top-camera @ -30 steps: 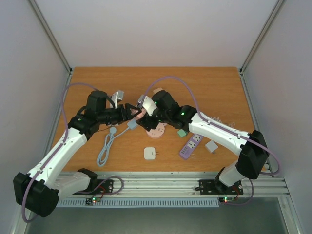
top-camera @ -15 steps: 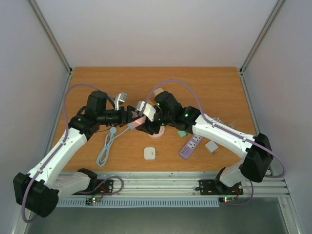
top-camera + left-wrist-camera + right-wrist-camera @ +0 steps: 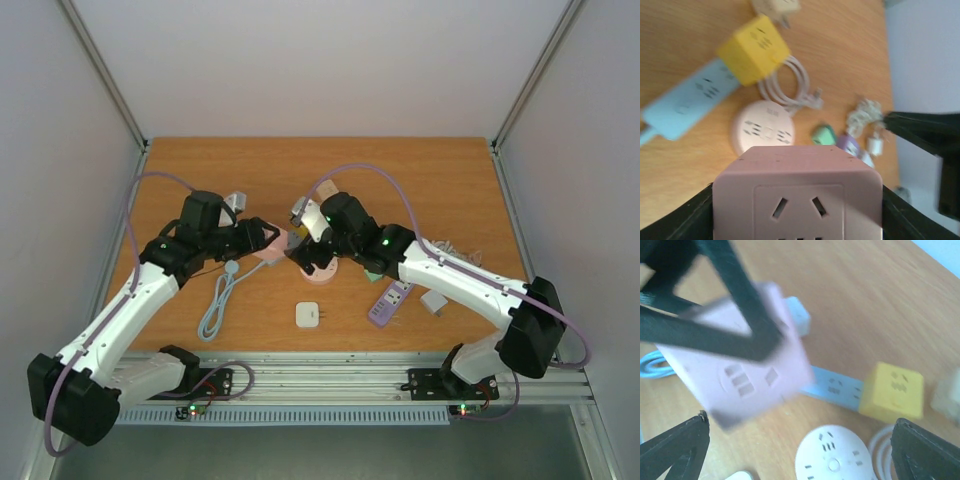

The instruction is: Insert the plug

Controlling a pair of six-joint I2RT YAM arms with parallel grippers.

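Pink cube socket (image 3: 797, 195) held off the table, just left of the round socket (image 3: 320, 270), pinched in the left gripper (image 3: 258, 238) at half spread. Left arm stretched toward the round socket. Right gripper (image 3: 298, 248) above the round socket, facing the cube, jaws wide and empty.

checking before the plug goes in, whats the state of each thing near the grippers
left gripper, shut on pink cube socket
pink cube socket, held above table, visible outlet empty
right gripper, open, empty
round socket, lying flat, no plug in it
yellow cube, against blue strip
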